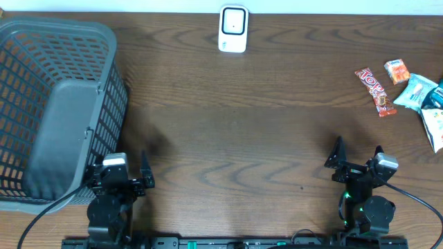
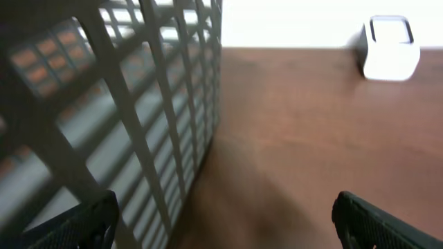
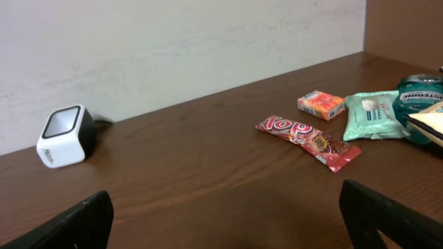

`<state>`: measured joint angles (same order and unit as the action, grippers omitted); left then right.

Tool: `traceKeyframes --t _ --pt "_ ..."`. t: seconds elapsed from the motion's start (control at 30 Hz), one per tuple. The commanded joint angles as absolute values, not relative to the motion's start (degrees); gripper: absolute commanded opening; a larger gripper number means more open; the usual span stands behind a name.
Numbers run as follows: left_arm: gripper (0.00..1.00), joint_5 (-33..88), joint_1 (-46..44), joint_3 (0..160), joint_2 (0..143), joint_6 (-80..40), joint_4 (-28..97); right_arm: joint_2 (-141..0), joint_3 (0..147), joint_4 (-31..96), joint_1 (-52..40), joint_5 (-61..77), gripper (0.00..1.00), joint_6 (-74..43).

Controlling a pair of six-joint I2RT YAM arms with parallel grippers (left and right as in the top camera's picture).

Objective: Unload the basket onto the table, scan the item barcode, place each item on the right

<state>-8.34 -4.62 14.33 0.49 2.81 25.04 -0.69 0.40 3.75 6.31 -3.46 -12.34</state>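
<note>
The white barcode scanner [image 1: 232,29] stands at the table's far edge, also visible in the left wrist view [image 2: 390,48] and the right wrist view [image 3: 66,136]. Items lie at the far right: a red candy bar [image 1: 376,90] [image 3: 309,142], a small orange packet [image 1: 396,71] [image 3: 321,104], a mint wipes pack [image 1: 416,92] [image 3: 374,115] and a dark teal pack [image 3: 421,90]. My left gripper [image 1: 123,166] [image 2: 225,228] is open beside the basket near the front edge. My right gripper [image 1: 357,153] [image 3: 225,221] is open and empty, well short of the items.
A grey mesh basket [image 1: 55,104] [image 2: 138,104] fills the left side, right against my left gripper. A white bag [image 1: 435,128] lies at the right edge. Bare brown table [image 1: 242,138] lies between the arms and the scanner.
</note>
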Motion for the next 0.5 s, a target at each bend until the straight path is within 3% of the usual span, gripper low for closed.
traceKeyframes --t 0.0,0.23,0.47 --pt "0.98 -7.2 -4.6 14.6 0.1 2.7 20.4 -0.3 0.3 3.9 6.4 -4.0 0.99 -11.5" --pt "0.98 13.5 -4.6 13.5 0.1 2.6 4.3 -0.3 0.3 3.9 6.4 -4.0 0.99 -11.5" --pt "0.98 7.0 -4.6 4.0 0.1 -6.0 -13.2 -0.3 0.3 3.9 6.4 -4.0 0.99 -11.5"
